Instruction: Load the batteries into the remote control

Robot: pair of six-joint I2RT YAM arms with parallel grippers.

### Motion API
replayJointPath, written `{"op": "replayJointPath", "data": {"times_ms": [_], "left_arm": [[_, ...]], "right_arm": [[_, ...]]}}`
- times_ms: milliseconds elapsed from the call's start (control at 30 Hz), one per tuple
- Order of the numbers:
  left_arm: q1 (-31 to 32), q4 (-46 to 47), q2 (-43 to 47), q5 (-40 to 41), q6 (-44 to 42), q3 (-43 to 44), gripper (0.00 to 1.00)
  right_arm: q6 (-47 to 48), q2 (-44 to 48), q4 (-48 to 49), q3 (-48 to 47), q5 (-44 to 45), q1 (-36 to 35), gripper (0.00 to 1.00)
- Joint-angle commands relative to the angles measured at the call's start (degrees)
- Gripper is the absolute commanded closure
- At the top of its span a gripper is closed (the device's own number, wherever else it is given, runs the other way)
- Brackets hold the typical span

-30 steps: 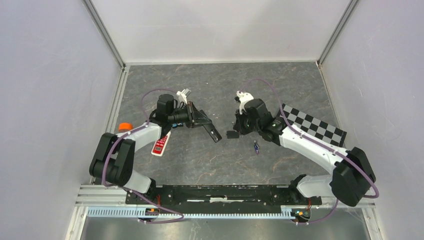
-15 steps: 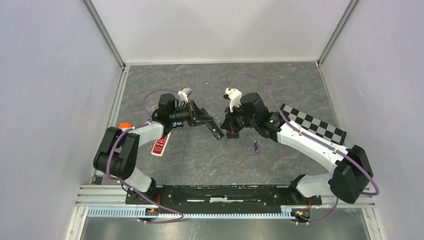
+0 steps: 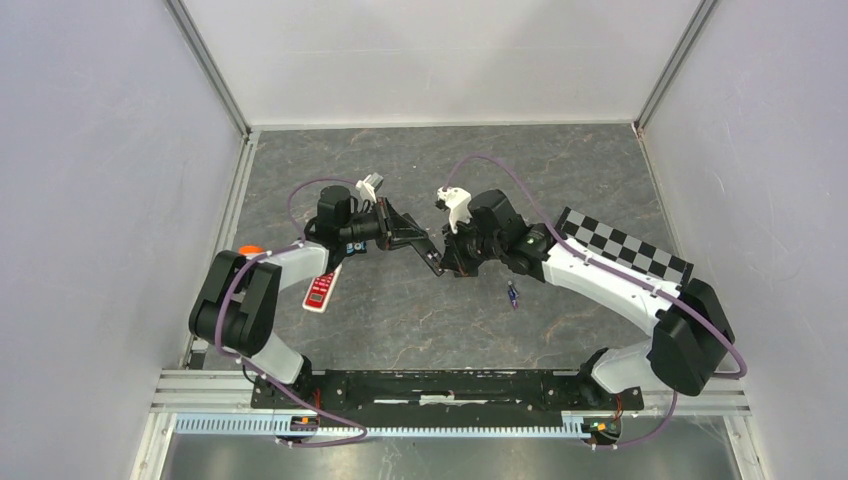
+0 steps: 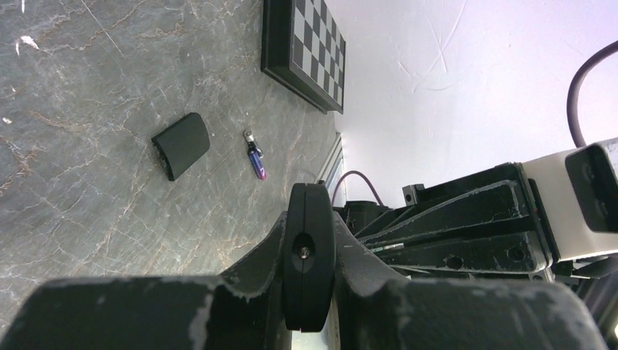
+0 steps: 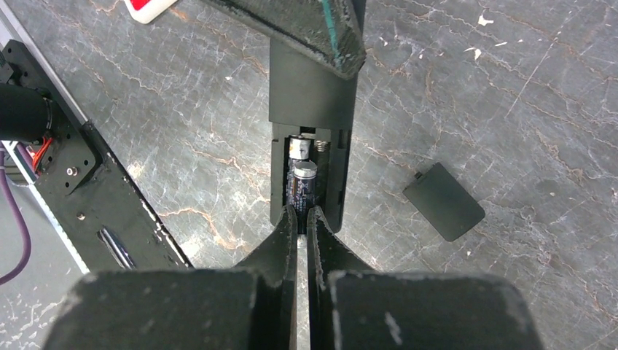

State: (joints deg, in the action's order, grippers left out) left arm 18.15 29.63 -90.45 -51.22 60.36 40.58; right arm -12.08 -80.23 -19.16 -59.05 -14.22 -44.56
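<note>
2 arms meet at mid-worktop.

Top view: the left pincer [image 3: 400, 236] is clamped on the black remote control [image 3: 430, 257], whose free end slants toward the right pincer [image 3: 452, 262] and meets it. 1 loose battery [image 3: 512, 293] lies on the grey worktop [image 3: 400, 320] just beside the right forearm. A red remote [image 3: 320, 290] lies near the left arm.

Left wrist view: the remote control, seen end-on, is gripped by its 2 long edges. The detached battery cover [image 4: 182, 144] and the loose battery lie near each other, not touching.

Right wrist view: the right pincer's fingers [image 5: 284, 233] are pressed together, holding nothing. Their tips sit at the mouth of the open bay, at or against the end of a battery in the bay [image 5: 304, 186]. A 2nd silvery end shows just beyond it.

Handling, as judged: each cell is light, rigid, smooth and apt to roll. It is best taken across the barrel at mid-length, leaving both ends free for the contacts. A seated cell needs only a push on its end.
</note>
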Motion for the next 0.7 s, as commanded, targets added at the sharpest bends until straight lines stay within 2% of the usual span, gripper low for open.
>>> {"op": "replayJointPath", "data": {"times_ms": [0, 233, 667], "left_arm": [[0.37, 2.76, -0.77, -0.19, 2.02, 2.32, 0.98], [0.39, 2.84, -0.49, -0.52, 2.3, 2.48, 0.98], [0.35, 3.05, -0.25, -1.35, 3.78, 3.29, 0.98]], "right_arm": [[1.27, -0.69, 0.17, -2.26, 0.69, -0.71, 0.98], [0.97, -1.47, -1.89, -3.61, 3.89, -0.79, 0.84], [-2.28, -0.18, 1.45, -3.11, 3.31, -0.8, 0.68]]}}
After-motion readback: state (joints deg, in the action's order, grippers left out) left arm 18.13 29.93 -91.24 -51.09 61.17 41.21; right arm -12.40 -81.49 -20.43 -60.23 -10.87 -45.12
